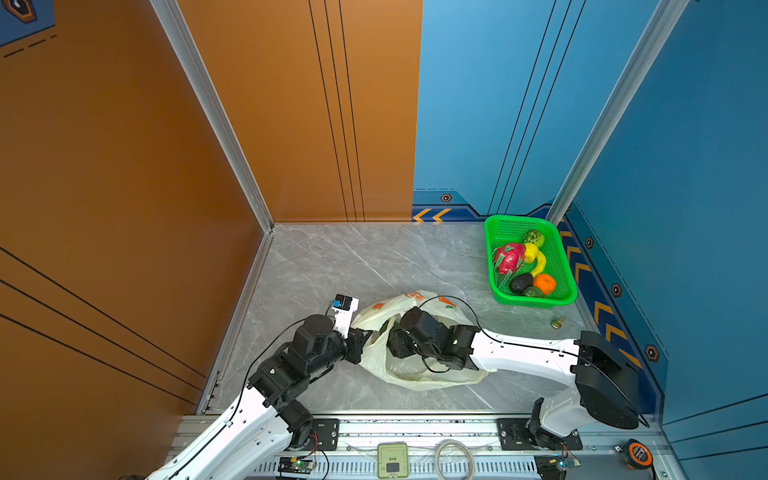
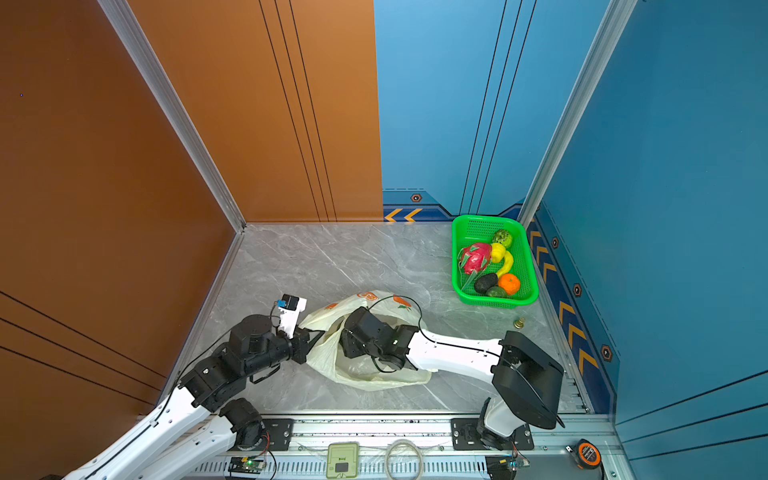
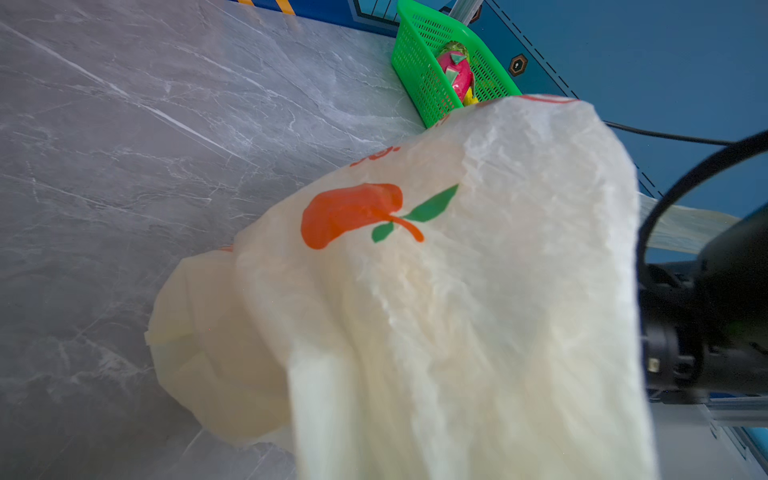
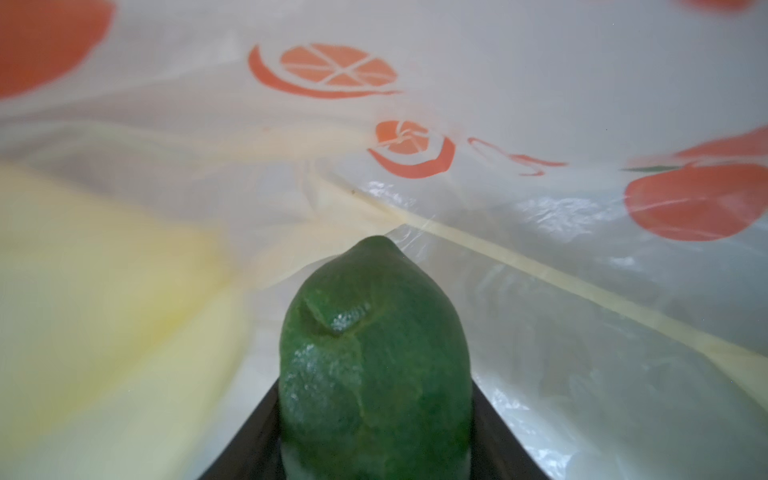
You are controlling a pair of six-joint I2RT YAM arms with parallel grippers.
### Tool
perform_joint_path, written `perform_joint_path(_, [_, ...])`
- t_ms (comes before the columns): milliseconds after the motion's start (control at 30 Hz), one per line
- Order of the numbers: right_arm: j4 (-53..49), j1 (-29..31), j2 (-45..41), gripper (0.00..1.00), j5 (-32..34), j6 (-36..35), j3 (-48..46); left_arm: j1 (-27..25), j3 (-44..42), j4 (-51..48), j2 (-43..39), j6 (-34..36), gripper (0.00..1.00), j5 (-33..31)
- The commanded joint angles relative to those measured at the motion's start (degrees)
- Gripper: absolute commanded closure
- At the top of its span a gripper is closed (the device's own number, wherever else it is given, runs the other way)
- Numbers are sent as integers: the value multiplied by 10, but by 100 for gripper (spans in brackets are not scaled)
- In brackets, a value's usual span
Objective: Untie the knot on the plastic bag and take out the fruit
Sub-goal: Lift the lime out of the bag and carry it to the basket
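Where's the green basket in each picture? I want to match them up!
Top view: the green basket sits in the far right corner of the table.
Top view: the basket is in that same corner.
Left wrist view: its side wall shows behind the plastic bag.
Right wrist view: not in it; only the bag's inside and a green fruit.
Shared landmark: the pink dragon fruit inside the basket.

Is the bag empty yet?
Not empty: the right wrist view shows a green fruit inside the bag, gripped by the right hand.
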Motion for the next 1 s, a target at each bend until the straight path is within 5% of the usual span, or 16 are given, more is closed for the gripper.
perform_joint_path(0, [-48, 9, -25, 56, -26, -6, -11, 4, 16, -19, 11, -3, 100, -47])
perform_joint_path(300, [-123, 64, -41, 56, -5, -35, 6, 5, 36, -22, 28, -15, 100, -110])
perform_joint_path(967, [-267, 121, -62, 57, 34, -107, 140, -5, 116, -61, 135, 19, 100, -124])
